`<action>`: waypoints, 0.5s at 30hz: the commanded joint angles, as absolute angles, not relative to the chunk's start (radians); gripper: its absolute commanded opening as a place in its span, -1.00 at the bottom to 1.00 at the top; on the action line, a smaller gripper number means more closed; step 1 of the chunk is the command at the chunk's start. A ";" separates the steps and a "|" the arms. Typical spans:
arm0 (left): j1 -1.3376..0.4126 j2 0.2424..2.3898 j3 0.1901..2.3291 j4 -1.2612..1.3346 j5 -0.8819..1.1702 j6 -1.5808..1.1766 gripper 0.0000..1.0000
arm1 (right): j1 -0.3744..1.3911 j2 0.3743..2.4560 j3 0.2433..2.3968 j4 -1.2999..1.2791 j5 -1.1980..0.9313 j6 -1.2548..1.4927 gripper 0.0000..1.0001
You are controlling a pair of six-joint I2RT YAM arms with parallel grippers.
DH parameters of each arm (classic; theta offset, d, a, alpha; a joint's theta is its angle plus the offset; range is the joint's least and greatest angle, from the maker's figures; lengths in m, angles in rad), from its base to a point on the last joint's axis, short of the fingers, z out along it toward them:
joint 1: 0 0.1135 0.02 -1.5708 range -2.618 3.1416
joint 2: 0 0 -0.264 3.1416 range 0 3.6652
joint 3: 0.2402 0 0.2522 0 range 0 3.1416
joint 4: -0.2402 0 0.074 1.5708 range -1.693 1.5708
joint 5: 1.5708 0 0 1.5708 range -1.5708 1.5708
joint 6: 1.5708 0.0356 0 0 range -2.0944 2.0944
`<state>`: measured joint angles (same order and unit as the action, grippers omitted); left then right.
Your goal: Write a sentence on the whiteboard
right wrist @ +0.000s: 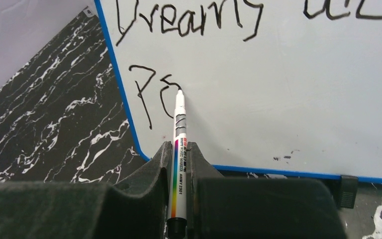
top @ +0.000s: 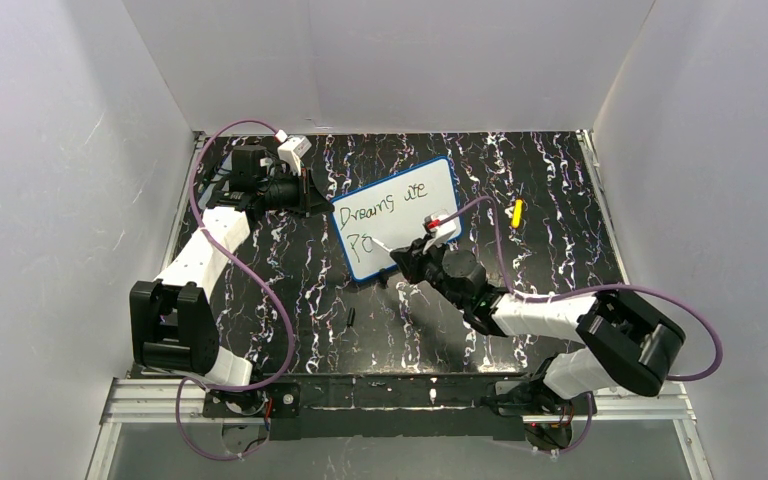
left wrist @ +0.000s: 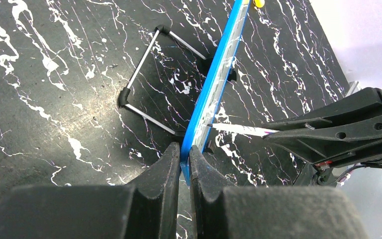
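Observation:
The whiteboard [top: 410, 225] stands tilted on the black marbled table, blue rim all round. Its sentence [top: 380, 203] reads "Dreams are", with "Po" [top: 362, 242] begun in the row below. My left gripper [left wrist: 184, 158] is shut on the blue rim [left wrist: 218, 74] at the board's left edge. My right gripper [right wrist: 179, 147] is shut on a white marker [right wrist: 179, 119] with a rainbow stripe. The marker's tip touches the whiteboard [right wrist: 288, 99] at the "o" of "Po" [right wrist: 151, 94], below the sentence [right wrist: 189, 20]. In the left wrist view the marker [left wrist: 238, 130] meets the board's face.
A yellow object [top: 517, 212] lies on the table right of the board. A small black piece [top: 350, 320] lies in front of the board. A wire stand [left wrist: 144, 74] props the board from behind. White walls enclose the table on three sides.

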<state>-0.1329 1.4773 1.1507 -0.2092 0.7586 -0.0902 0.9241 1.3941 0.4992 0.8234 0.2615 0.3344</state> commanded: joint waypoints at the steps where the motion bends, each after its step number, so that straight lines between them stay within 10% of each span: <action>1: -0.138 1.427 1.149 -0.212 0.805 -0.105 -1.00 | 0.920 1.368 0.475 0.802 0.321 0.331 -0.97; 15: -0.137 1.426 1.149 -0.210 0.805 -0.107 -1.00 | 0.926 1.388 0.449 0.807 0.259 0.355 -0.97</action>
<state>-0.1329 1.4773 1.1507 -0.2096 0.7567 -0.0902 0.9241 1.3827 0.4587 0.8062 0.2577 0.3462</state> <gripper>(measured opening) 0.083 0.186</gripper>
